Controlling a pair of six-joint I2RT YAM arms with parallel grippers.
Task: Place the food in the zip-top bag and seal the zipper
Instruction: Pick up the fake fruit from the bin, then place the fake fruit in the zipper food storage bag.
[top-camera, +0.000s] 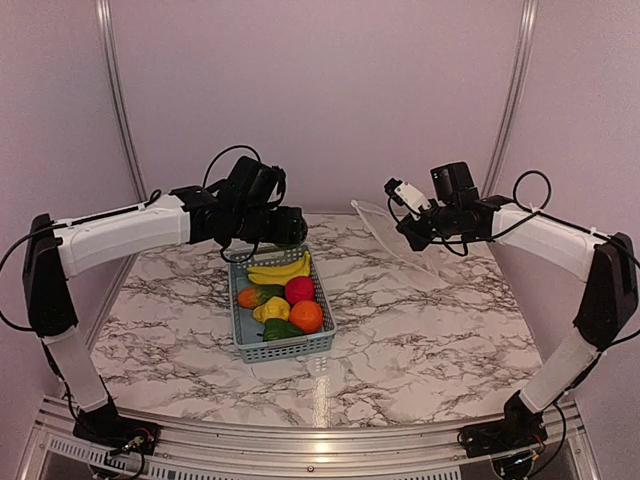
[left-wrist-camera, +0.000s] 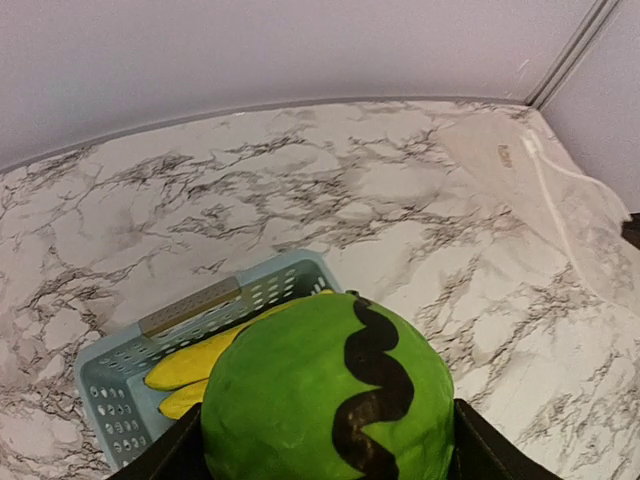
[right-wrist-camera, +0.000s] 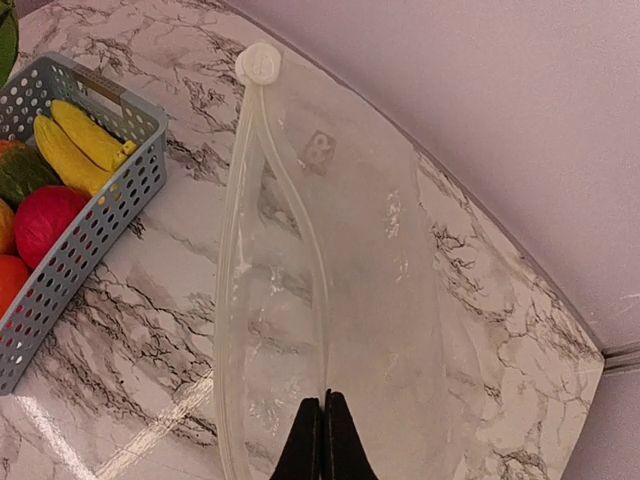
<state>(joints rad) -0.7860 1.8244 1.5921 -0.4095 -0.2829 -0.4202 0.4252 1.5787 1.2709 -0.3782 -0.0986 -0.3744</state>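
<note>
Closest to me, the mesh basket (top-camera: 285, 349) sits mid-table holding bananas (top-camera: 280, 270), a red piece (top-camera: 299, 290) and an orange one (top-camera: 307, 316). Above its far end, my left gripper (top-camera: 286, 230) stands wide around a green striped melon (left-wrist-camera: 290, 400), a finger against each side. Farther off on the right, my right gripper (right-wrist-camera: 323, 440) is pinched fully together on the zipper (right-wrist-camera: 232, 260) of the zip-top bag (right-wrist-camera: 370, 280). The bag's mouth gapes, and it spreads over the table's far right.

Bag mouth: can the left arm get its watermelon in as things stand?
Likely yes, but tight. Bare table lies between the left gripper, holding the watermelon over the basket, and the bag. The right gripper pinches its edge, yet the mouth gapes only narrowly.
</note>
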